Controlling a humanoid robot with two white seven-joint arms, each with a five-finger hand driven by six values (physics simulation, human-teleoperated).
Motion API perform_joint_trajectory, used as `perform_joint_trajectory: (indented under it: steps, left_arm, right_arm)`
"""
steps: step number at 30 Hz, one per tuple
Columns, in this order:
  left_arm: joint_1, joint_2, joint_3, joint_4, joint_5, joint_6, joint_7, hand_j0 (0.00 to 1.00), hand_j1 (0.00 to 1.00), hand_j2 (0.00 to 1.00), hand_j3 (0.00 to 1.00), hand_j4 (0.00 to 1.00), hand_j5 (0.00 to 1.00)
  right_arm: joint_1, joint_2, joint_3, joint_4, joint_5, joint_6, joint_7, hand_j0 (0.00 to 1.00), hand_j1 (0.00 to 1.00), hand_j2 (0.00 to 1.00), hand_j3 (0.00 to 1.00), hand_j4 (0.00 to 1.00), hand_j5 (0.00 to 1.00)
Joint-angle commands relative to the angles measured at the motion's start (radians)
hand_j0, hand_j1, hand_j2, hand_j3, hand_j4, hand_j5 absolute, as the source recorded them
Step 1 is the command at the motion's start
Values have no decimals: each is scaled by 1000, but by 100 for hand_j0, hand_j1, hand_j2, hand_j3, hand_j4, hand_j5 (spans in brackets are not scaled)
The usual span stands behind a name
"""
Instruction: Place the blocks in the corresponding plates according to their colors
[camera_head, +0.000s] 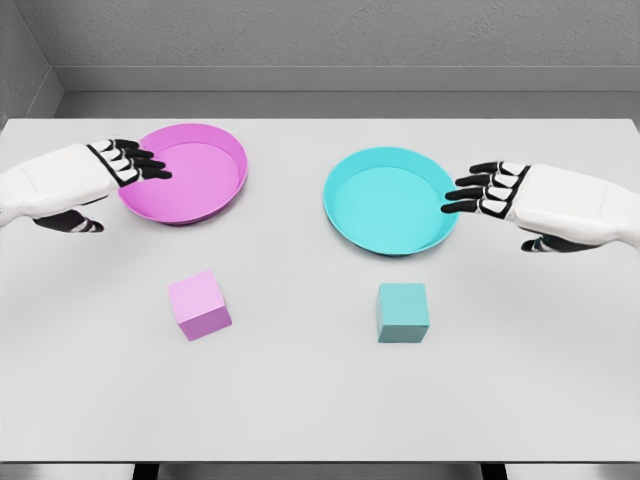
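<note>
Below and inward of each empty, spread-fingered hand, left hand (125, 163) and right hand (490, 190), the pink cube (199, 305) and teal cube (403, 312) look light, rigid, best pinched across opposite flat faces.

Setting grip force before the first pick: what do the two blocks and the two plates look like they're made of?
It's a simulator render, so this is only appearance. The pink block and teal block look like solid matte plastic or painted wood: flat colour, crisp edges, no glare. The pink plate and teal plate look like smooth moulded plastic, with thin raised rims and a soft sheen.
</note>
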Motion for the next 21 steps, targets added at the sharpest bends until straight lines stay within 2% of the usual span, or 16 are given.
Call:
perform_joint_trajectory:
  steps: [1,5,8,11,15,21]
  left_arm:
    - [0,25,-2,-42,4,1,1,100,100,100,100,100,100]
    - [23,26,-3,-60,1,1,-9,100,100,100,100,100,100]
    - [38,26,-3,-79,-1,1,-22,100,100,100,100,100,100]
    - [44,25,-25,-85,-4,1,-44,100,100,100,100,100,100]
    - [46,23,-40,-100,-10,1,-45,100,100,100,100,100,100]
    - [46,18,-77,-121,-25,1,-45,100,100,100,100,100,100]
  right_arm:
    - [0,-1,4,1,-1,1,17,100,100,100,100,100,100]
    - [2,10,3,1,-3,1,21,100,100,100,100,100,100]
    - [-31,33,42,1,82,1,20,100,100,100,100,100,100]
    - [-109,84,141,1,145,1,20,100,100,100,100,100,100]
    - [-132,122,214,-1,151,1,72,100,100,100,100,100,100]
    - [-178,144,288,-7,194,1,72,100,100,100,100,100,100]
